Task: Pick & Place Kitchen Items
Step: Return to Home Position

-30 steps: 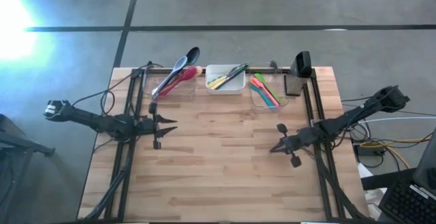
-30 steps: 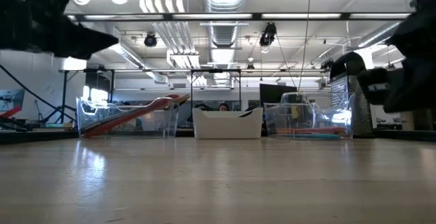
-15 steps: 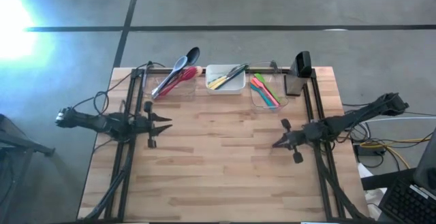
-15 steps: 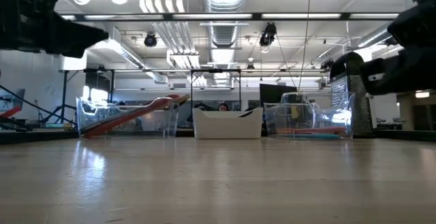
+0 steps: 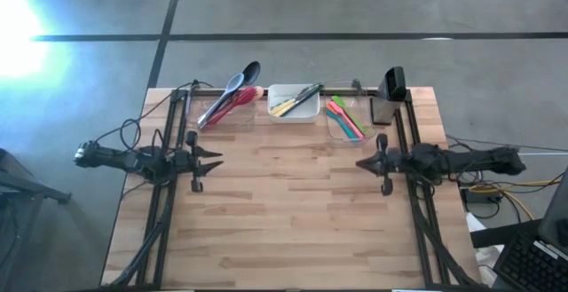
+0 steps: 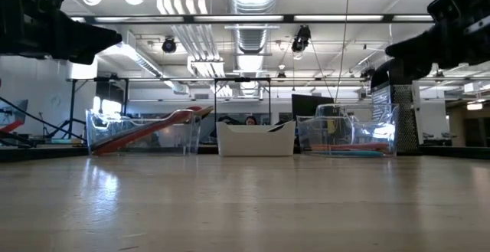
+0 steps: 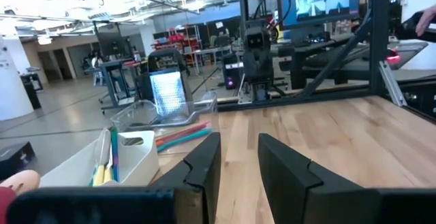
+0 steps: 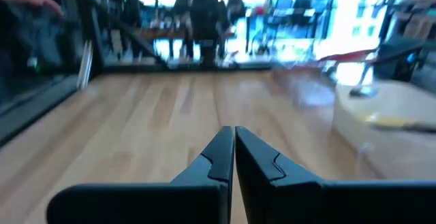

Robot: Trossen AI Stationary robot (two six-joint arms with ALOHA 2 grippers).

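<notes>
**Gripper positions.** In the high view, the left gripper [image 5: 213, 157] is found at the left-centre of the frame, above the tabletop [image 5: 284, 225], and is pointed toward the frame's middle. In the left wrist view its jaws are seen parted, with a clear gap between them and nothing held. The right gripper [image 5: 361, 161] is found at the right-centre of the frame and is pointed back toward the left gripper, well apart from it. In the right wrist view its jaws are seen pressed together, with nothing between them.

**Item locations.** Three tubs are set in a row along the upper centre of the high view.
- Left clear tub [image 5: 240, 116]: black, grey and red spoons [image 5: 232, 90] are laid in it on a slant. Their bowls project past its rim toward the upper right.
- White tub [image 5: 275, 114]: cutlery [image 5: 297, 99] with yellow and dark handles is contained in it.
- Right clear tub [image 5: 339, 134]: green, pink, orange and blue spatulas [image 5: 346, 119] are contained in it.

A box grater [image 7: 167, 93] is stood just beside the right clear tub.
</notes>
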